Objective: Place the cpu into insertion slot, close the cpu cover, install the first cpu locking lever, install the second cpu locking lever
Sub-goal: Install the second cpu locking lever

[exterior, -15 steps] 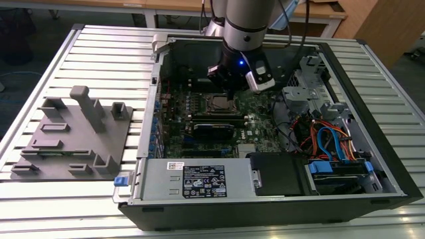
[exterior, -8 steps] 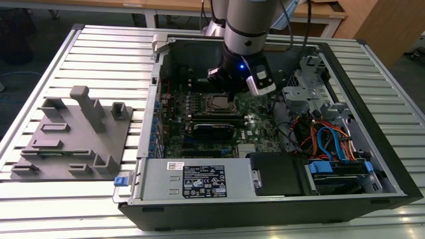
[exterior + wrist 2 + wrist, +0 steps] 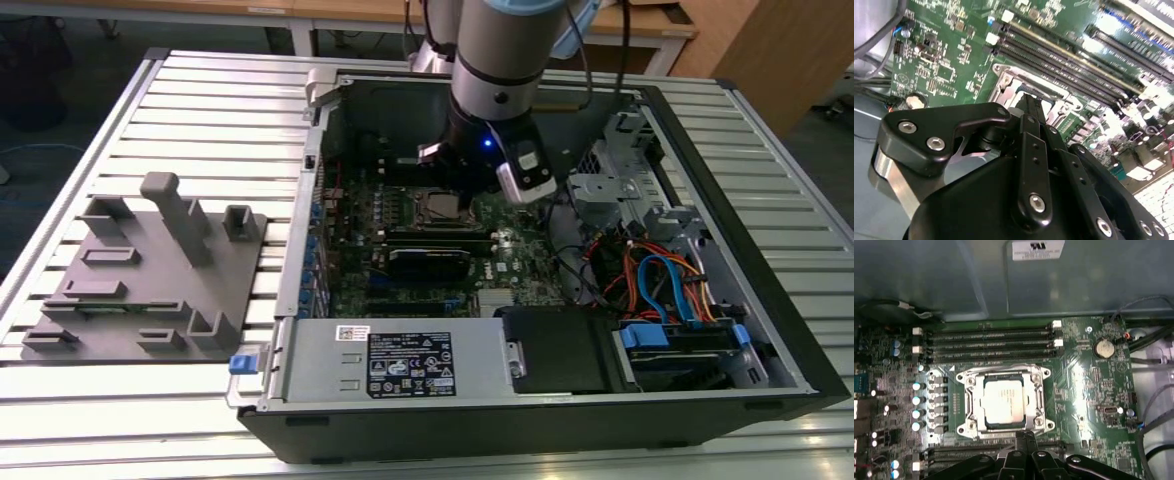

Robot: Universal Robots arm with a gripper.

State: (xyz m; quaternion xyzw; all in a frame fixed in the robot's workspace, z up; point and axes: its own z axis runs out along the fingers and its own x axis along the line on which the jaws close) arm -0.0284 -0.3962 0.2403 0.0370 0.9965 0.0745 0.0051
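Note:
The cpu (image 3: 1004, 402), a silver-grey square, lies flat in the insertion slot (image 3: 970, 427) on the green board. The cpu cover (image 3: 1038, 399), a silver frame with a square window, lies down around it. My gripper (image 3: 1026, 436) hovers at one edge of the socket with its black fingers pressed together and nothing between them. In the second wrist view the fingertips (image 3: 1027, 106) sit in front of the cover's silver rim (image 3: 1021, 80). In the exterior view the gripper (image 3: 463, 192) hangs inside the open computer case, over the right edge of the socket.
Long black memory slots (image 3: 989, 337) run beside the socket. A row of capacitors (image 3: 916, 407) stands on another side. Coloured cables (image 3: 661, 280) and a drive cage (image 3: 614, 190) crowd the case at the exterior view's right. A grey fixture tray (image 3: 140, 275) lies outside the case.

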